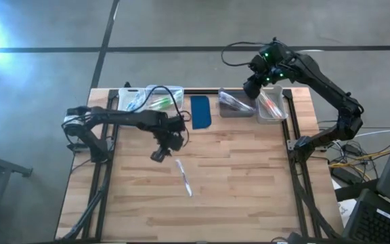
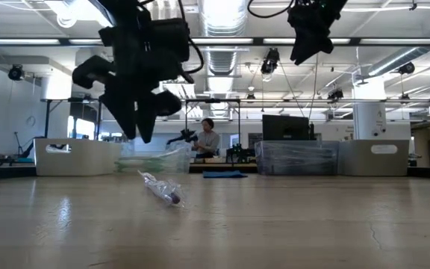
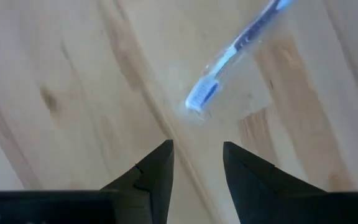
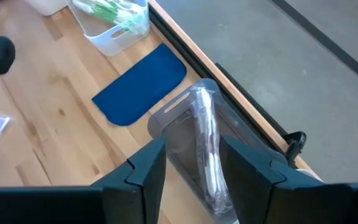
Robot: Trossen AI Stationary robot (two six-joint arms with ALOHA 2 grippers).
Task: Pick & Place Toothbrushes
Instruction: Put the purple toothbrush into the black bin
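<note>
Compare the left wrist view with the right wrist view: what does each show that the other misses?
Left wrist only: the dark blue handle of the wrapped toothbrush on the table, just ahead of the open left gripper.
Right wrist only: the dark blue pad, a bin of green toothbrushes and the grey bin below the open right gripper.
Both: the wooden table and the head of the wrapped toothbrush.

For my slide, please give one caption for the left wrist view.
Left gripper, jaws open, hovers above a wrapped blue toothbrush lying on the wooden table.
</note>
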